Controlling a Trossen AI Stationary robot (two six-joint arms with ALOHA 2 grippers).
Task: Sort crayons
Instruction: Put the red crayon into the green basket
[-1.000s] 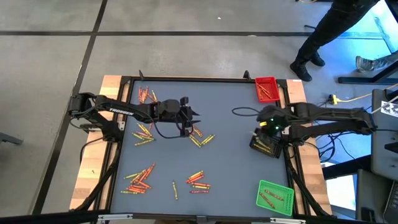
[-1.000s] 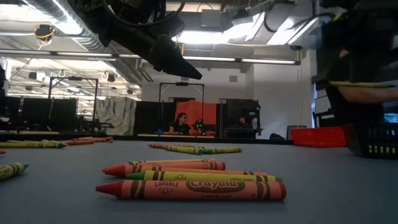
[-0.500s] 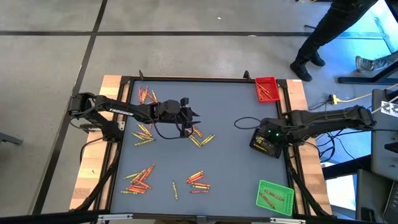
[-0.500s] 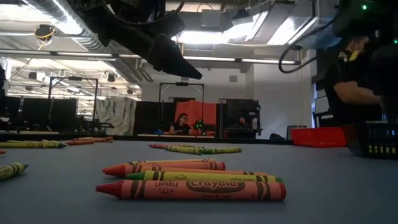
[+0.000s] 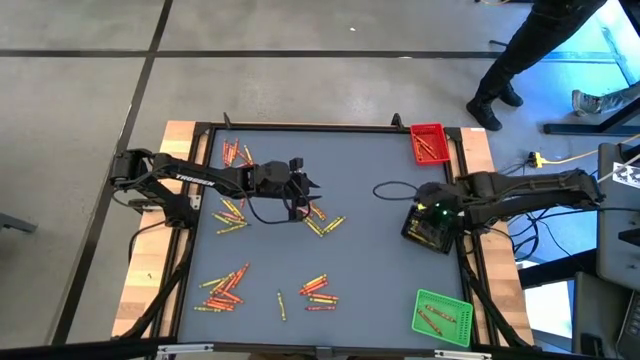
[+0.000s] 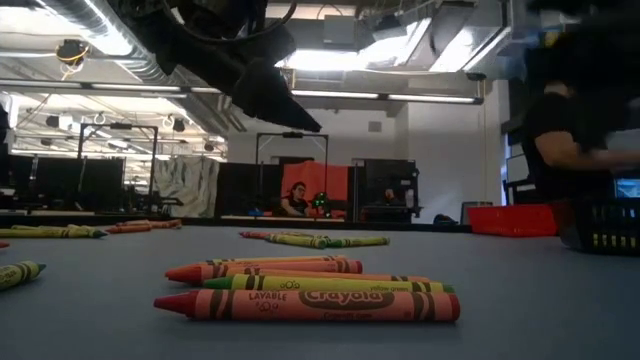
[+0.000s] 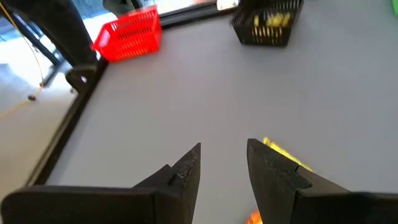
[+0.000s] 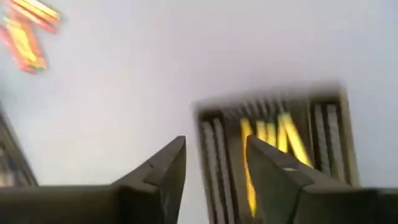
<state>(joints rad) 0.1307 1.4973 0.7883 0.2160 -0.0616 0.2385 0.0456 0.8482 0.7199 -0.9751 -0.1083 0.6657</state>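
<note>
While yellow crayons (image 8: 268,134) lie in the black tray (image 8: 214,155) below it, the right end effector (image 8: 214,163) hangs open, empty

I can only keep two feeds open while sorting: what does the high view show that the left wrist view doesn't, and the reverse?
Only the high view shows the green mesh tray at the table's near right corner, the scattered crayon clusters across the grey table, and the right gripper above the black tray.

Only the left wrist view shows the left gripper close up, open and empty, above a yellow crayon.

Both show the red mesh tray and the black mesh tray holding yellow crayons.
</note>
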